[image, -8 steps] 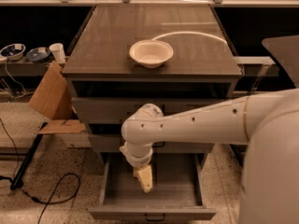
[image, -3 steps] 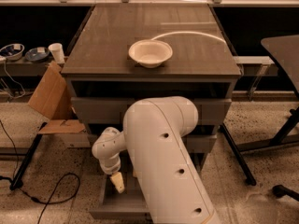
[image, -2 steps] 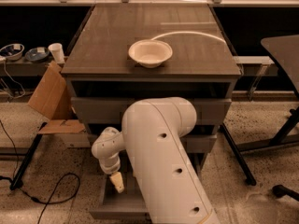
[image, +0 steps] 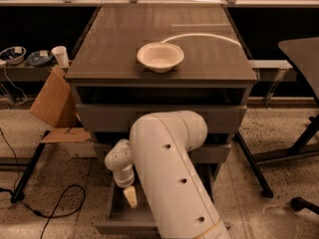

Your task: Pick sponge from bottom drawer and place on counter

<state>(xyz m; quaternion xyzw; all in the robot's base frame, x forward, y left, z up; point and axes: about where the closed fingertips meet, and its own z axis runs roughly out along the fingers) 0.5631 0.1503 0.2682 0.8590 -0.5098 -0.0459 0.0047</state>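
The bottom drawer is pulled open under the two upper grey drawers. My gripper hangs from the white wrist down into the left part of that drawer, its pale tip close to the drawer floor. My thick white arm covers the middle and right of the drawer. I cannot make out the sponge apart from the pale tip; it may be hidden there or under the arm. The counter holds only a round cream bowl.
A folded cardboard piece leans left of the cabinet, with a paper cup on a low shelf behind. Black cables lie on the speckled floor. A dark table and its leg stand right.
The arm has swung from the right side to the front of the cabinet. The gripper has moved from the drawer's middle to its left part. Over the last second it has barely moved.
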